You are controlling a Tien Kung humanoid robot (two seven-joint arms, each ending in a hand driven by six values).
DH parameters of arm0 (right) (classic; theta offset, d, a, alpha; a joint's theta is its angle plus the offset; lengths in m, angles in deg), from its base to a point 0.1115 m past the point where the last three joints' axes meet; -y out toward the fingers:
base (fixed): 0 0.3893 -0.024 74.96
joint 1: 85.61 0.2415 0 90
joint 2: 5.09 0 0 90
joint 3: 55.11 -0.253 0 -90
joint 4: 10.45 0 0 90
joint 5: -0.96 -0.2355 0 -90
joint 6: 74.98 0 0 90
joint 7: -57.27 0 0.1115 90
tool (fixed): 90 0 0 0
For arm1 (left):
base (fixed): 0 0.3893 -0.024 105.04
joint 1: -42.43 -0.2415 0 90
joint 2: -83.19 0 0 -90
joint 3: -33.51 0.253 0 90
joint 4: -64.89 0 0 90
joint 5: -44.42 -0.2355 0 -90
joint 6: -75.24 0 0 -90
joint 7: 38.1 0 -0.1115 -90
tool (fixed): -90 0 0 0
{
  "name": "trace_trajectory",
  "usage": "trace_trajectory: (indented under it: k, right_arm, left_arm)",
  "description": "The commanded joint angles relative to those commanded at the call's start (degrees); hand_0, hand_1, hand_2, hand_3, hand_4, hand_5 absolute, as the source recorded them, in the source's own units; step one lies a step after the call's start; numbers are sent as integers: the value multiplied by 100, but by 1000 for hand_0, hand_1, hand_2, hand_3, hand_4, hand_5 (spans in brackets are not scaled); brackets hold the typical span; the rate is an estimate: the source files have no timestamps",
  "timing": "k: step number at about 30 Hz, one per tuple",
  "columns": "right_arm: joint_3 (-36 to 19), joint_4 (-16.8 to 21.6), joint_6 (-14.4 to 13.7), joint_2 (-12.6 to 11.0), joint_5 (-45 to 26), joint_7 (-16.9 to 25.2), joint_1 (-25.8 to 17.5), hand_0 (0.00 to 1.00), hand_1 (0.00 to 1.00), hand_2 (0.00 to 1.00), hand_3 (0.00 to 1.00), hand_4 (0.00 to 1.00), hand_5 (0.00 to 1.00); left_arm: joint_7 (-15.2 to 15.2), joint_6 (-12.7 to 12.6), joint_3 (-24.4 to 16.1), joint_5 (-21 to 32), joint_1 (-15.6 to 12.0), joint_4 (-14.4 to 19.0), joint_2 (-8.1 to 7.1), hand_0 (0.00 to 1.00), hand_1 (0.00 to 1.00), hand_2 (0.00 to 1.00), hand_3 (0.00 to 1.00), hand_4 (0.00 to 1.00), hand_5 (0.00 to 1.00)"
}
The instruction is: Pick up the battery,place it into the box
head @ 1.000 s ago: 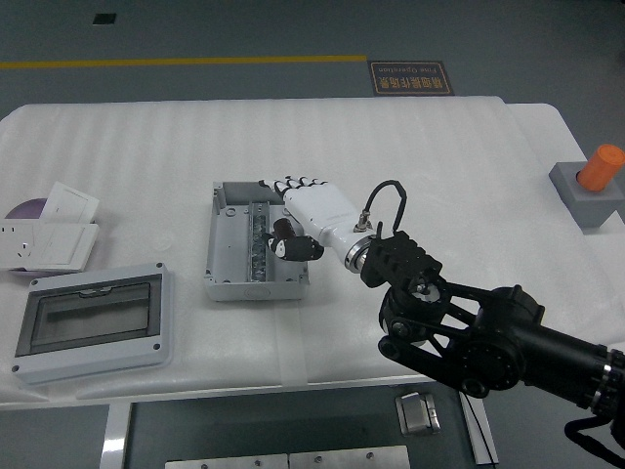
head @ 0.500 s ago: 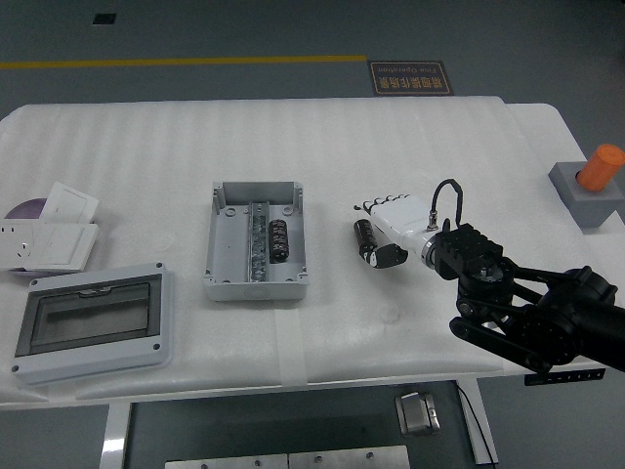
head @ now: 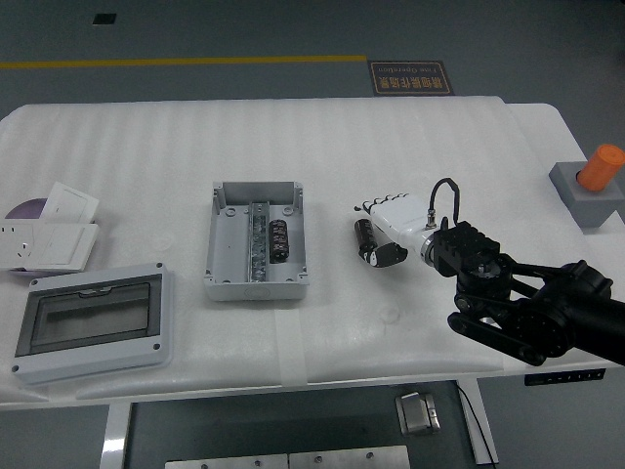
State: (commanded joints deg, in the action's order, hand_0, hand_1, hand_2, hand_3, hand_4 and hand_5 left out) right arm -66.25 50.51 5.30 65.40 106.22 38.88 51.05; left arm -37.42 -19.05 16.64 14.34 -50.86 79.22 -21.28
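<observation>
Battery point(head: 364, 236): dark cylinder, lying on its side, right of the box point(head: 256, 239), on the worktop point(head: 410, 147).
Right hand point(head: 389, 227): fingers open beside that battery.
Box: grey, open; a second dark battery point(head: 278, 237) inside.
Enclosure point(head: 90, 321): left of box.

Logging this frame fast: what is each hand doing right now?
Left hand: not in view.
Right hand: fingers open beside a battery on the table, right of the box; it is not gripping it yet.
</observation>
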Motion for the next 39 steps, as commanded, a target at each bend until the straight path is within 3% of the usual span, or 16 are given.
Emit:
trace_trajectory:
  k: [1,6,7,25,34,39]
  right_arm:
    - [19,-47,-6,6,-16,18,8,755,806,774,860,681,422]
    - [89,-149,-53,7,-62,87,36,755,806,774,860,681,422]
    - [104,-153,-72,7,-71,101,39,667,701,649,747,463,291]
    - [114,-18,-407,-27,-63,180,10,633,667,621,723,388,243]
    - [-666,871,-379,-121,70,-11,-128,628,661,620,720,386,246]
    - [-1020,1427,-163,81,184,-203,-209,628,665,619,721,385,248]
  left_arm:
    - [0,0,-2,-4,4,2,-1,635,669,547,592,700,362]
    - [-1,2,-34,-45,20,14,-7,635,669,547,592,700,362]
    - [-2,2,-42,-54,23,17,-8,635,669,548,593,699,363]
    - [-4,-1,-137,-171,53,58,-1,635,669,550,594,698,375]
    - [9,4,-91,-132,38,44,17,636,669,553,595,699,376]
    - [13,3,25,-47,29,10,16,636,669,553,595,701,380]
